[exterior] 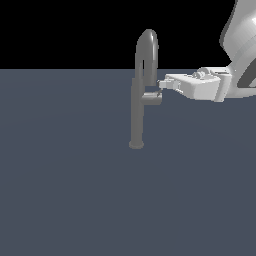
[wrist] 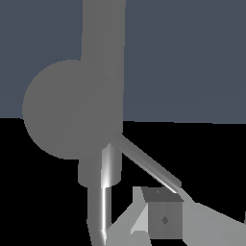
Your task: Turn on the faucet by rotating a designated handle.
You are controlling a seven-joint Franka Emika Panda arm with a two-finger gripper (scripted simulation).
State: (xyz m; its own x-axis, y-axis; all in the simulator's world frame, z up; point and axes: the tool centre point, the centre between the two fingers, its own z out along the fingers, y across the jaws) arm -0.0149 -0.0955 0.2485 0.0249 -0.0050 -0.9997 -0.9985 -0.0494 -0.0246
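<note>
The faucet (exterior: 136, 115) is a slim grey column on a small round base, with a high arched spout (exterior: 147, 45). The handle (exterior: 153, 98) is a short grey cylinder sticking out of the column towards the exterior view's right. My gripper (exterior: 161, 85) reaches in from the right, its tips just above the handle's outer end and right by it. The jaws look shut with nothing between them. In the wrist view the handle (wrist: 69, 108) shows end-on as a large round face in front of the column (wrist: 103, 33), with my gripper (wrist: 144, 214) close beside it.
The faucet stands on a flat blue-grey surface (exterior: 65, 190). The white arm (exterior: 240, 55) comes in from the upper right of the exterior view.
</note>
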